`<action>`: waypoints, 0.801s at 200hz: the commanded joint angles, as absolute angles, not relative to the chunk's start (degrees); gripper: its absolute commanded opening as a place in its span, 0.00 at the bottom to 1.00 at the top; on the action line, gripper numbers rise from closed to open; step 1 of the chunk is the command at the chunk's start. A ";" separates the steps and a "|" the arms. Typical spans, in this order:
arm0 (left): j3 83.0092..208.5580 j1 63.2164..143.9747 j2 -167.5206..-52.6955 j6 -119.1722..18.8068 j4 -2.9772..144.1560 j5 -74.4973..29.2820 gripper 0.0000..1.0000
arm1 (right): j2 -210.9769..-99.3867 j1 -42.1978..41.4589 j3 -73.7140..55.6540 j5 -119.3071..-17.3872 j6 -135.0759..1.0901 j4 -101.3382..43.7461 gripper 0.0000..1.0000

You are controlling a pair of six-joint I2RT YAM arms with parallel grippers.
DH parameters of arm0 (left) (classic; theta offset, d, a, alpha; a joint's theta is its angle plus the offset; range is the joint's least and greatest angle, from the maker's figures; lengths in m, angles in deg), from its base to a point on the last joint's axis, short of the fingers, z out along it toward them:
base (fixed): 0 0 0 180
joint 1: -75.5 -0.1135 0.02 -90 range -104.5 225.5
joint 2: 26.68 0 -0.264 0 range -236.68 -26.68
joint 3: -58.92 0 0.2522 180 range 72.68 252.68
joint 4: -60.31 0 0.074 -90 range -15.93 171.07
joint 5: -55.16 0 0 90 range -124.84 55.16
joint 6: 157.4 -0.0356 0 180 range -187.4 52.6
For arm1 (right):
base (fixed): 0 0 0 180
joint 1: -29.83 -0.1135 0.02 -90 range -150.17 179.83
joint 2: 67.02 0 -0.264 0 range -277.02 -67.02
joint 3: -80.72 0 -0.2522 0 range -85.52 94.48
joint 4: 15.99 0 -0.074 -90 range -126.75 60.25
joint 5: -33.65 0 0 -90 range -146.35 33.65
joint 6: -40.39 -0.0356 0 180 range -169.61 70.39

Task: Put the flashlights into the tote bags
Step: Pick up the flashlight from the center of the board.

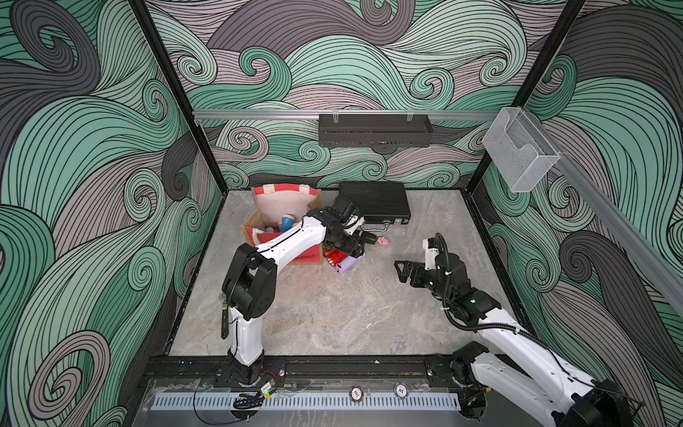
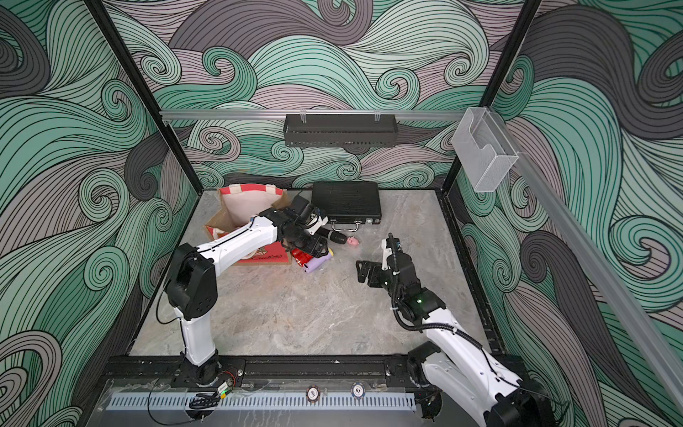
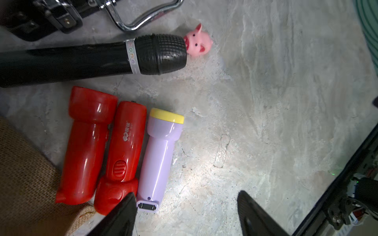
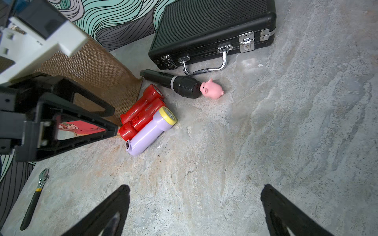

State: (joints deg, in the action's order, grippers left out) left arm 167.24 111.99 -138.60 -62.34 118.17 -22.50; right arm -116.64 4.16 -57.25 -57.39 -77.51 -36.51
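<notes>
Pick-up step: left gripper (image 3: 186,193), jaws spread empty, hovers over lilac flashlight (image 3: 158,155) beside tote bag (image 1: 281,203); next, centre and close.

Bright, even light; soft shadows; glare on red flashlights (image 3: 86,143).

left arm (image 1: 292,238): white links, black joints | right arm (image 1: 525,347): same, black ribbed cable, green lights | left gripper (image 4: 115,121): black, triangular

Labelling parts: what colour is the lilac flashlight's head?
Yellow; the flashlight shows best in the left wrist view.
</notes>
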 commanded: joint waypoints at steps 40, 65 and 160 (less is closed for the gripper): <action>180.43 114.87 -149.96 -64.53 132.39 -32.85 0.74 | -115.32 4.65 -57.31 -55.88 -77.83 -37.82 1.00; 180.52 114.87 -152.06 -64.39 131.97 -35.80 0.70 | -114.40 4.61 -57.08 -55.06 -77.04 -38.97 1.00; 179.56 116.01 -155.73 -64.51 130.68 -34.22 0.58 | -114.30 4.69 -56.84 -53.89 -76.37 -39.91 1.00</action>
